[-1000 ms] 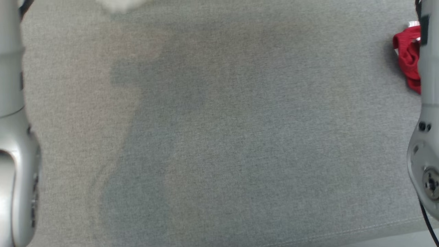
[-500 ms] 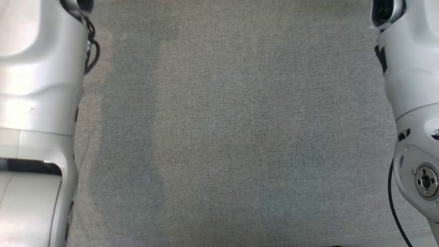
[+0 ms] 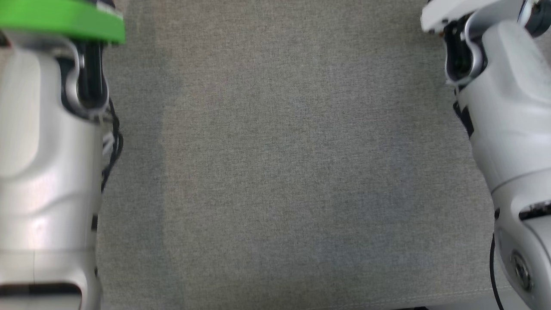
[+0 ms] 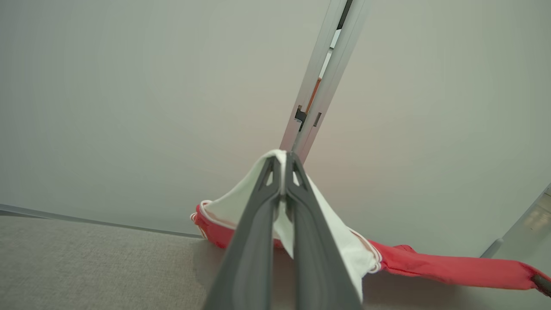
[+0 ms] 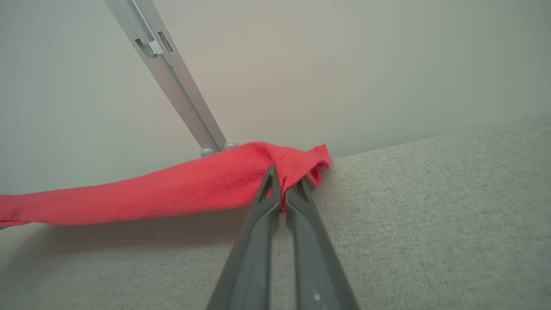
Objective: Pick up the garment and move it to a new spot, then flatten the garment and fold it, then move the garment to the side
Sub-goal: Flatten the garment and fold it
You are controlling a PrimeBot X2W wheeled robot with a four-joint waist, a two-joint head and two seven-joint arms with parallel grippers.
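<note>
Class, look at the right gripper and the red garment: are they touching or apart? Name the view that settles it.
Touching. The right wrist view shows the right gripper shut on a bunched red fold of the garment, with the cloth pinched between its closed jaws.

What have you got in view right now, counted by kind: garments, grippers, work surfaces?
1 garment, red and white
2 grippers: left gripper and right gripper, each shut on the garment
1 grey fabric surface
Total: 4
</note>
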